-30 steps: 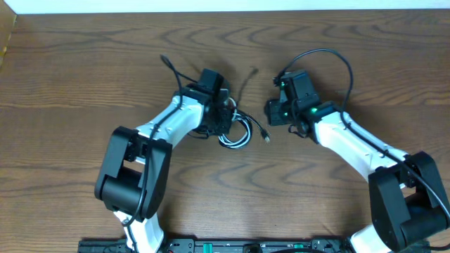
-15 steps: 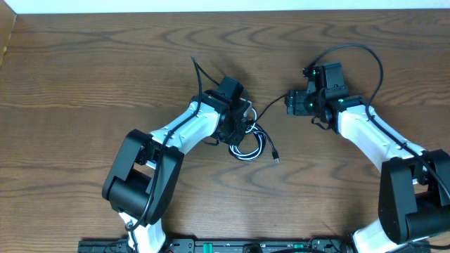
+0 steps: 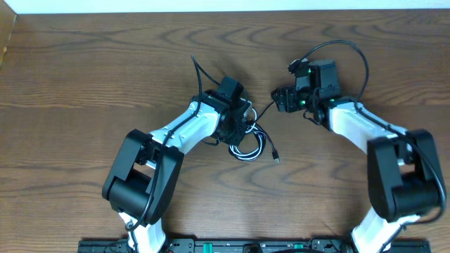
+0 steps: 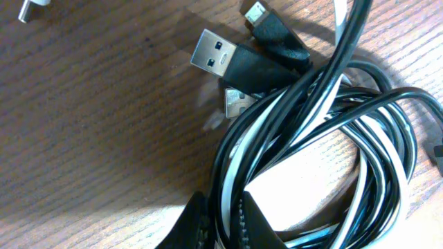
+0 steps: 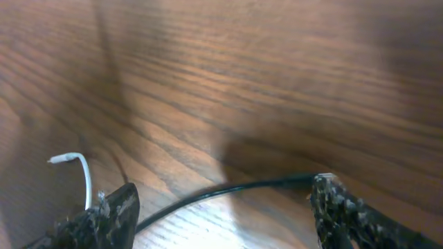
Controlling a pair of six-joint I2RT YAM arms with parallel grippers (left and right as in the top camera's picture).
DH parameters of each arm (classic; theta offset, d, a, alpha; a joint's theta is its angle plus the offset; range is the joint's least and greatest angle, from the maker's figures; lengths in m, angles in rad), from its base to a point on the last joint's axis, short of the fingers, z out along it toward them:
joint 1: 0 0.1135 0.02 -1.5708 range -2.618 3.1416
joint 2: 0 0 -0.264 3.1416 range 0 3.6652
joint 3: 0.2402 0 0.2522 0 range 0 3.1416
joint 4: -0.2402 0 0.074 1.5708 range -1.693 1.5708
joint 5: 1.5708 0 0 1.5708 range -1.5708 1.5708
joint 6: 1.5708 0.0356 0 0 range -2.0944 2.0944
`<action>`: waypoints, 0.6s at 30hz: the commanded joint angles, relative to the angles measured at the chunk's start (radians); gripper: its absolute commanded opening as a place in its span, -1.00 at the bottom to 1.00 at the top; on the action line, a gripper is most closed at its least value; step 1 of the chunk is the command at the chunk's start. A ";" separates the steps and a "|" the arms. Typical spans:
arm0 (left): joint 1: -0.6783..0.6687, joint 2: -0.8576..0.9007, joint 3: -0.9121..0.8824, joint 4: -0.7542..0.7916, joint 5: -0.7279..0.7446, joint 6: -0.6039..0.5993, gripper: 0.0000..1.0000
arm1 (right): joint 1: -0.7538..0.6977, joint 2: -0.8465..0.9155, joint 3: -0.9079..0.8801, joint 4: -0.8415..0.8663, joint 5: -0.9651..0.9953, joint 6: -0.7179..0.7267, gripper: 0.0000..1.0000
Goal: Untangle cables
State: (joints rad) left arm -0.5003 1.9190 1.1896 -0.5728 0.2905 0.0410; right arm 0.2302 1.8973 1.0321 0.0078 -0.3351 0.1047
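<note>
**benchrat:** How far along was it at that point?

**coilhead:** Barely started, I'd say. The left gripper (image 4: 225,223) was clenched on the thin white cord (image 4: 277,131) at the left side of the coil, with the thin black cord (image 4: 360,41) wound through the same loops. The right gripper (image 5: 221,207) hung released, its fingers wide apart either side of one loose black strand on the table, not touching it. The silver-tipped black USB plug (image 4: 228,59) lay just beside the knot. So one strand was led out and the coil itself was not yet separated.

**benchrat:** And the setting?

**coilhead:** A brown wood-grain tabletop (image 3: 84,63), bare apart from the arms and cords. Only a pale strip (image 3: 211,5) showed along its far edge, so I couldn't tell anything about the room.
</note>
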 commanded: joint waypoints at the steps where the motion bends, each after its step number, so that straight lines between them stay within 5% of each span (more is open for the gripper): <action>1: -0.002 0.007 0.012 -0.007 0.004 0.018 -0.85 | 0.000 0.053 0.008 0.011 -0.104 -0.003 0.45; 4: -0.002 0.007 0.012 -0.009 0.004 0.018 -0.85 | -0.004 0.068 0.008 0.002 -0.101 0.047 -0.10; 7: -0.001 0.007 0.012 -0.008 0.004 0.018 -0.85 | -0.022 0.052 0.008 -0.059 -0.106 0.127 -0.35; 18: 0.000 0.007 0.012 0.026 -0.075 -0.049 -0.85 | -0.031 0.038 0.008 -0.420 -0.226 0.145 -0.47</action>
State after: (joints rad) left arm -0.5003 1.9194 1.1896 -0.5591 0.2657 0.0200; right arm 0.2005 1.9217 1.0538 -0.3622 -0.5396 0.2317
